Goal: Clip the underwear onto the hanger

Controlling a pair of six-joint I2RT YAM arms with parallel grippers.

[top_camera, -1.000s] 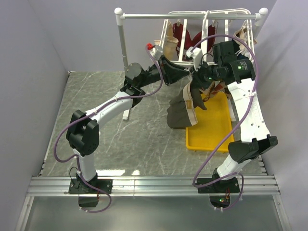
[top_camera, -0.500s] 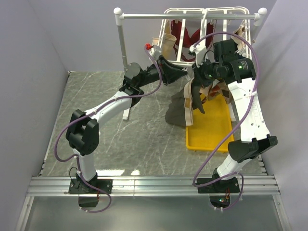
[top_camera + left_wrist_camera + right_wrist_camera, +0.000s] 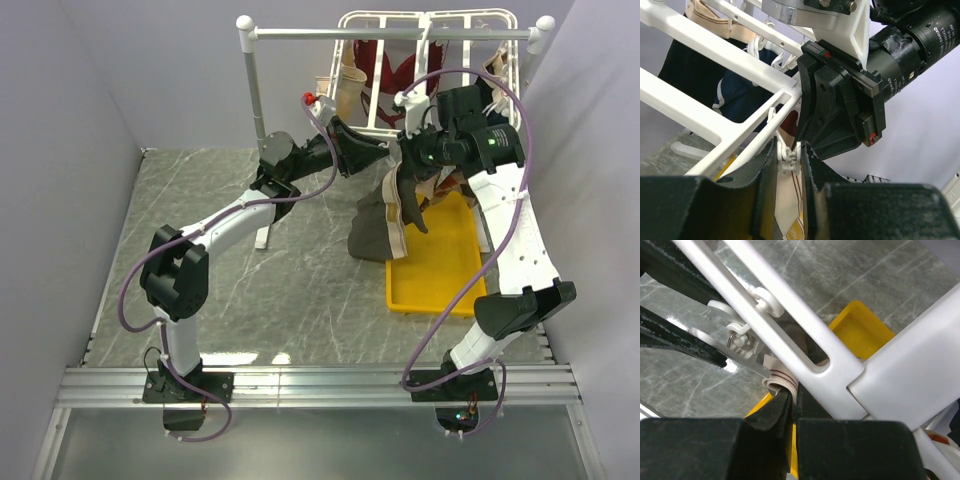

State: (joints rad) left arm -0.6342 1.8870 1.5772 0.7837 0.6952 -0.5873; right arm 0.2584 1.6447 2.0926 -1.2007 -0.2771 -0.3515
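The underwear (image 3: 378, 230), dark grey-brown with a beige band, hangs over the left edge of the tray. My right gripper (image 3: 412, 168) is shut on it. In the right wrist view the striped band (image 3: 782, 380) is pinched between the right gripper's (image 3: 794, 396) jaws, just under a hanger (image 3: 805, 340) bar. The white slatted hanger (image 3: 385, 60) hangs from the rail. My left gripper (image 3: 388, 155) is shut on one of its small white clips (image 3: 789, 159). The left gripper's (image 3: 789, 150) two fingers press that clip's sides, and the band (image 3: 790, 200) hangs directly below it.
A yellow tray (image 3: 440, 270) lies on the marble table under the right arm. A white pole-and-rail stand (image 3: 255, 100) carries the hanger. A maroon garment (image 3: 385, 65) and a beige one (image 3: 350, 90) hang on the rack. Grey walls close in on both sides.
The hanger and the underwear are in about the same place as before. Both grippers keep their holds.
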